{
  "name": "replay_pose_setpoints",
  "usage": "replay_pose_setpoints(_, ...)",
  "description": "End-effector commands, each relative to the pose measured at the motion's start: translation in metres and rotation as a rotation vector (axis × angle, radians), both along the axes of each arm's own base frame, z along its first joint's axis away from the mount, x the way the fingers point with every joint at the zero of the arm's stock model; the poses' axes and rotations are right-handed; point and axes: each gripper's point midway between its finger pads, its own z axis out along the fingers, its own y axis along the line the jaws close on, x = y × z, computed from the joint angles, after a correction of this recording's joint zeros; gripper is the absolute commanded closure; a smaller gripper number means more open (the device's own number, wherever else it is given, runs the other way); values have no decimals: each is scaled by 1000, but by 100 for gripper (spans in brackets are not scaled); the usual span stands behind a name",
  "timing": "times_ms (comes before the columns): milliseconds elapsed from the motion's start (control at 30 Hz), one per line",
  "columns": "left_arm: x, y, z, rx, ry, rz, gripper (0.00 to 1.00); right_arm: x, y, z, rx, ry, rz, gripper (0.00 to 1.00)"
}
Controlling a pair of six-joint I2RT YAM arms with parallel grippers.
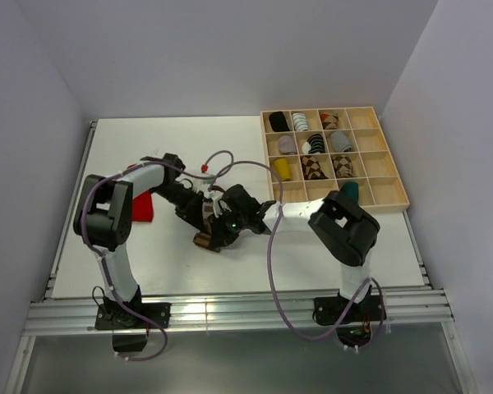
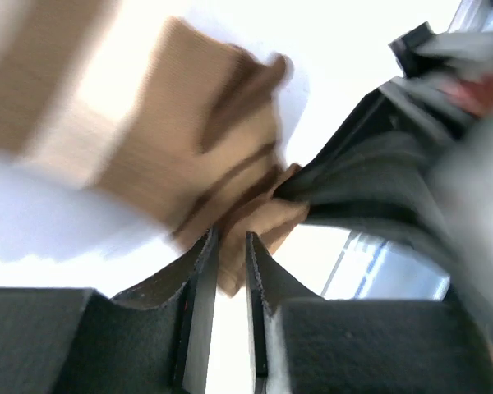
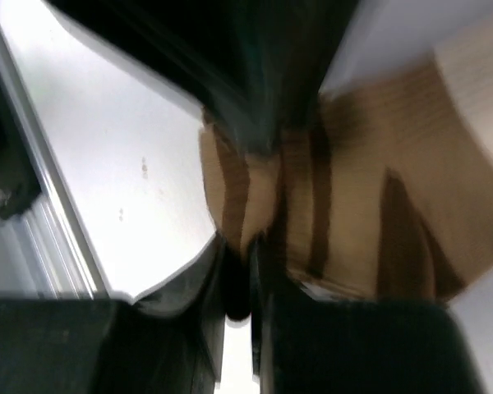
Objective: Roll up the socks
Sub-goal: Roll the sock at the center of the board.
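Note:
The brown-and-cream striped sock [image 1: 204, 240] lies mid-table, mostly hidden under both grippers. My left gripper [image 1: 204, 215] and right gripper [image 1: 230, 223] meet over it. In the left wrist view my left gripper [image 2: 230, 240] is opening at a fold of the striped sock [image 2: 189, 139]. In the right wrist view my right gripper [image 3: 248, 246] is shut on the edge of the same sock [image 3: 353, 189]. The plain red sock [image 1: 142, 207] lies to the left, beside the left arm. The dark teal sock [image 1: 348, 191] shows behind the right arm at the tray's front edge.
A wooden compartment tray [image 1: 394, 201] stands at the back right, holding several rolled sock bundles, black [image 1: 278, 122] and yellow [image 1: 281, 168] among them. Purple cables loop over the table's middle. The table's metal rail runs along the near edge.

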Motion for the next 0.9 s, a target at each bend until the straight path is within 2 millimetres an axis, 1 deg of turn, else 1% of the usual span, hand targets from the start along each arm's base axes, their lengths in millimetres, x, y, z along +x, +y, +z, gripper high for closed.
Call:
replay_pose_setpoints(0, 43, -6, 50, -149, -221, 92, 75, -37, -25, -26, -77, 346, 10, 96)
replay_pose_setpoints(67, 47, -1, 49, -132, -252, 121, 76, -32, -29, -29, -74, 377, -4, 96)
replay_pose_setpoints(100, 49, 2, 53, -125, -279, 131, 75, -31, -31, -35, -87, 401, -13, 96)
replay_pose_setpoints(133, 47, 4, 50, -114, -285, 133, 76, -30, -33, -34, -78, 431, -8, 96)
replay_pose_setpoints(200, 52, 10, 54, -89, -360, 149, 76, -26, -34, -38, -85, 465, -24, 96)
replay_pose_setpoints(233, 46, 14, 48, -72, -364, 154, 76, -28, -33, -35, -61, 500, -9, 96)
replay_pose_setpoints(267, 53, 15, 58, -81, -452, 156, 76, -27, -33, -34, -54, 518, -9, 96)
replay_pose_setpoints(300, 55, 20, 58, -49, -503, 166, 75, -23, -32, -34, -56, 536, -22, 96)
replay_pose_setpoints(333, 47, 26, 48, -28, -517, 168, 75, -21, -32, -34, -63, 548, -27, 96)
replay_pose_setpoints(367, 48, 29, 59, -31, -598, 162, 73, -20, -33, -32, -58, 570, -20, 96)
replay_pose_setpoints(400, 52, 31, 61, -26, -661, 156, 72, -17, -32, -32, -68, 591, -21, 96)
replay_pose_setpoints(433, 47, 39, 49, 30, -697, 149, 67, -16, -31, -32, -72, 609, -26, 95)
replay_pose_setpoints(467, 47, 42, 55, 49, -764, 139, 65, -12, -29, -25, -66, 639, -24, 96)
replay_pose_setpoints(500, 49, 42, 57, 63, -826, 122, 62, -11, -30, -28, -71, 670, -24, 97)
replay_pose_setpoints(533, 40, 47, 41, 134, -853, 88, 61, -9, -30, -28, -76, 680, -27, 98)
replay_pose_setpoints(567, 38, 47, 47, 153, -916, 78, 61, -8, -32, -28, -96, 695, -43, 98)
replay_pose_setpoints(600, 35, 44, 46, 168, -958, 55, 59, -1, -30, -29, -109, 683, -59, 99)
replay_pose_setpoints(633, 26, 39, 35, 204, -1006, 6, 57, 0, -29, -28, -108, 689, -60, 99)
replay_pose_setpoints(667, 22, 36, 41, 200, -1059, -10, 56, 3, -28, -25, -103, 699, -59, 98)
replay_pose_setpoints(700, 11, 26, 34, 193, -1088, -67, 55, 4, -26, -24, -106, 697, -62, 98)
replay_pose_setpoints(733, 8, 24, 38, 197, -1126, -76, 54, 6, -26, -24, -111, 693, -66, 96)
replay_pose_setpoints(767, 5, 20, 39, 195, -1144, -86, 53, 7, -25, -23, -113, 694, -63, 95)
replay_pose_setpoints(800, -3, 11, 38, 174, -1158, -126, 53, 6, -24, -22, -111, 700, -58, 94)
replay_pose_setpoints(833, -8, 8, 35, 165, -1158, -148, 52, 8, -24, -22, -113, 698, -59, 93)
replay_pose_setpoints(867, -9, 7, 36, 171, -1171, -150, 51, 8, -24, -21, -118, 698, -57, 92)
